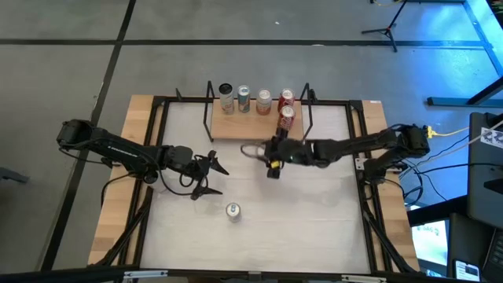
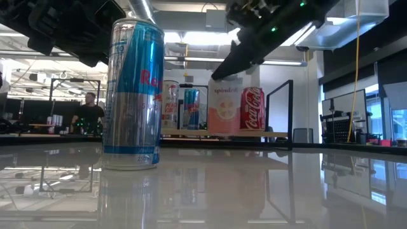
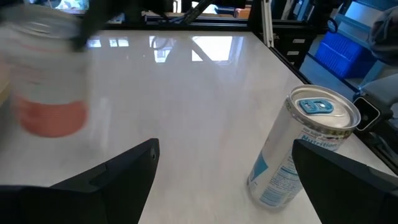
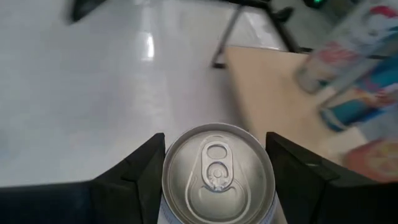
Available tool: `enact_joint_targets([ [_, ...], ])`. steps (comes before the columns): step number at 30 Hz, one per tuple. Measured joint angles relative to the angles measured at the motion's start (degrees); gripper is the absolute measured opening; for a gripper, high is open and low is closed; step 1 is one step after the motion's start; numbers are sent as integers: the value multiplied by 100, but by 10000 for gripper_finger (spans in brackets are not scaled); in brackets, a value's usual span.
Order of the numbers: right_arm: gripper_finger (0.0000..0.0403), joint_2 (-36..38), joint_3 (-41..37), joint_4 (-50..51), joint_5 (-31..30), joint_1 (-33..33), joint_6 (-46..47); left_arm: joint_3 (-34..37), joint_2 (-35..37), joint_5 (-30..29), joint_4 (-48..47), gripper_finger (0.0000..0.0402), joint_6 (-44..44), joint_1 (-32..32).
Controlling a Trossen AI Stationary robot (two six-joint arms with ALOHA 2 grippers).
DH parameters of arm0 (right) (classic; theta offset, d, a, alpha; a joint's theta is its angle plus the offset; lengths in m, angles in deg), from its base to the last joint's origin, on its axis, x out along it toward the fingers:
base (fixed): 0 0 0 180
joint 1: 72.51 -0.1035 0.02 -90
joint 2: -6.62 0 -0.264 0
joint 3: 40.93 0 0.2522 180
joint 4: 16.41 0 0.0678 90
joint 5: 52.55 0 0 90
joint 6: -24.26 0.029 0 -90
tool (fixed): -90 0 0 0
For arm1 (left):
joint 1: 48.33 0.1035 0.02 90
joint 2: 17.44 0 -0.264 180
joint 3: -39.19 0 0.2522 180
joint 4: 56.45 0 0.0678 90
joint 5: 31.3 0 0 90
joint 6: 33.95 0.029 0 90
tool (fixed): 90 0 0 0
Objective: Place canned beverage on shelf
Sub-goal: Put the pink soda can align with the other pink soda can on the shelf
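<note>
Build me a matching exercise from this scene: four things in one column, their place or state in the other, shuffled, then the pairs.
Things
1. tall blue-and-silver can
2. pink-and-white can
3. red cola can
4. left tool

Place or state
A. open, above the table, holding nothing
B. between the fingers of the right tool, at the shelf's front edge
C. standing alone on the white table
D. in the back row on the shelf

Pairs: 1-C, 2-B, 3-D, 4-A
</note>
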Motion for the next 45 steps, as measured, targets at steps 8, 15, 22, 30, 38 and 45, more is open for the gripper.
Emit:
enact_joint_targets([
  [8, 225, 11, 9, -557, 164, 798, -403, 0, 2, -2, 0, 357, -9, 0],
  [15, 225, 11, 11, -879, 532, 1618, -461, 0, 2, -28, 26, 357, -3, 0],
  [22, 225, 9, 11, -933, 1480, 2300, -442, 0, 2, -49, 28, 357, -2, 0],
  [30, 226, -85, 11, -859, 1710, 2498, -319, 0, 2, -52, 55, 357, 0, 0],
  [38, 264, -188, 20, -925, 1586, 2493, -328, 0, 2, -55, 84, 357, -5, 0],
  [45, 284, -195, 20, -999, 1581, 2493, -470, 0, 2, -53, 109, 357, 0, 0],
])
